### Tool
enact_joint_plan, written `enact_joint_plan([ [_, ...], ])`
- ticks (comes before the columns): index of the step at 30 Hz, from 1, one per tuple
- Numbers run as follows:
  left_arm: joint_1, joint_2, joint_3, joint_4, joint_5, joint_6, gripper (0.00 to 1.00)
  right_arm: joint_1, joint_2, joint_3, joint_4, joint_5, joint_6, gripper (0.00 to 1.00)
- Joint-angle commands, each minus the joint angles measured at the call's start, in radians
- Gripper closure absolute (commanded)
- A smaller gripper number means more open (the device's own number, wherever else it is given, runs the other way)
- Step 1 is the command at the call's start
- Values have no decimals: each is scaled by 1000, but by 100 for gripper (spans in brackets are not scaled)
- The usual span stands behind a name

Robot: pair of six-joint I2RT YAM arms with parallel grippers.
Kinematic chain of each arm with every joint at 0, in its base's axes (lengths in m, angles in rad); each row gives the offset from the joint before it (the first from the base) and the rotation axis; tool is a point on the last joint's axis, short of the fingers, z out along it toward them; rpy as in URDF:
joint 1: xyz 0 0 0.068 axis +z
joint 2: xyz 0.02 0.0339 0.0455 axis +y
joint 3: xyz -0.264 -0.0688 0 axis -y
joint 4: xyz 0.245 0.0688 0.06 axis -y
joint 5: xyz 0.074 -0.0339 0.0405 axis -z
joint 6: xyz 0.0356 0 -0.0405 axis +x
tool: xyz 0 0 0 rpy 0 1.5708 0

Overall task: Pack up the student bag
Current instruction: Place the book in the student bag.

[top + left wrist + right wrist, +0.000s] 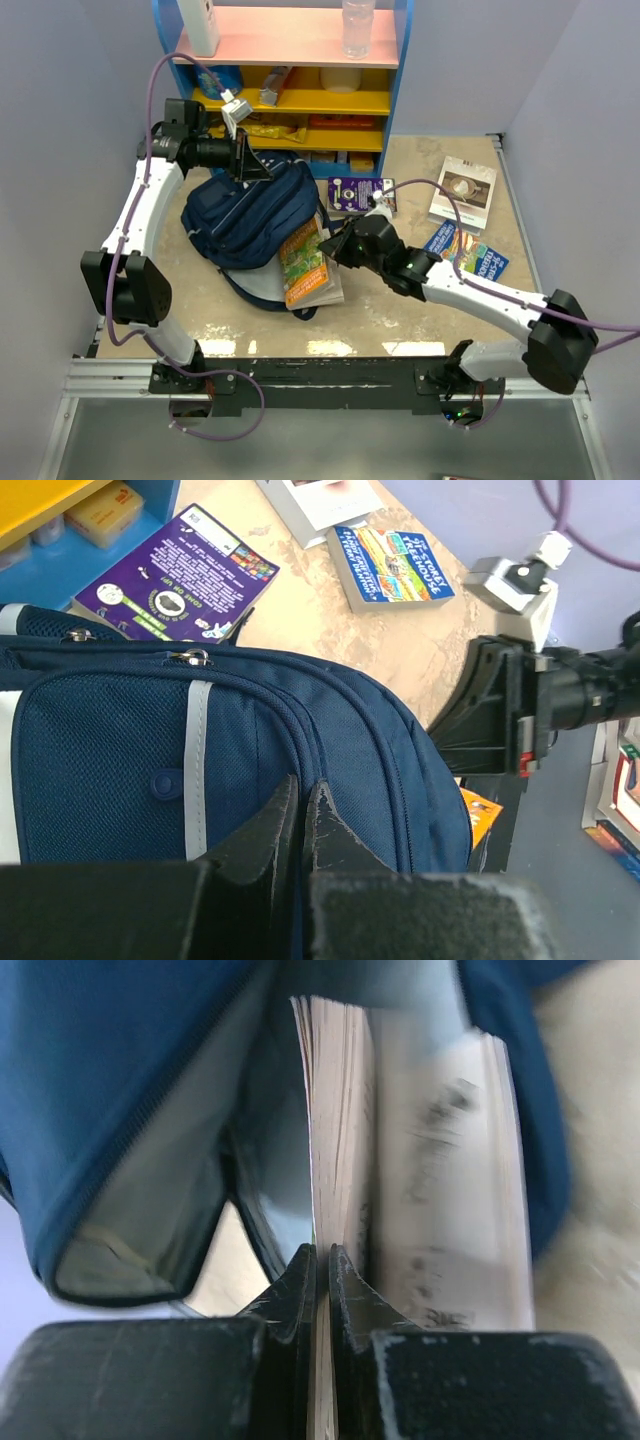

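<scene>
The navy student bag (250, 215) lies at the table's middle left, its mouth gaping toward the near edge. My left gripper (256, 166) is at the bag's far top and is shut on a fold of its fabric; in the left wrist view the jaws (303, 798) pinch blue cloth beside the light stripe (198, 760). My right gripper (336, 248) is shut on a book with a green and orange cover (303, 258), which stands partly inside the bag's mouth. In the right wrist view the jaws (322, 1260) clamp the book's cover next to its fanned pages (430, 1160), with the bag's pale lining (150, 1200) at the left.
A blue shelf unit (290, 70) with snacks and bottles stands at the back. A purple booklet (358, 192) lies right of the bag. A white book (463, 190) and blue storybooks (470, 250) lie at the right; one storybook shows in the left wrist view (390, 565).
</scene>
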Motion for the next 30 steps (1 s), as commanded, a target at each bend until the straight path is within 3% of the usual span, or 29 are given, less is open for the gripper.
enact_joint_plan([
  [1, 9, -86, 46, 59, 156, -71, 100, -1, 68, 26, 398, 5, 0, 100],
  [4, 14, -96, 28, 63, 161, -80, 100, 6, 156, 44, 544, 31, -22, 100],
  [10, 23, -121, 8, 94, 167, -127, 100, 16, 303, 55, 797, 238, 26, 100],
  [13, 27, -133, -14, 115, 171, -138, 100, 16, 392, 101, 832, 319, 113, 100],
  [19, 27, -139, -41, 118, 175, -172, 100, 32, 571, 266, 759, 336, 204, 100],
  [21, 27, -138, -38, 120, 176, -174, 100, 48, 593, 405, 495, 339, 144, 100],
  [23, 27, -135, -37, 121, 178, -175, 100, 73, 598, 457, 274, 351, 44, 73],
  [25, 29, -130, -34, 120, 184, -167, 100, 81, 569, 448, 155, 374, -5, 49],
  [30, 32, -121, -32, 137, 190, -183, 100, 70, 487, 243, 47, 367, -71, 24],
])
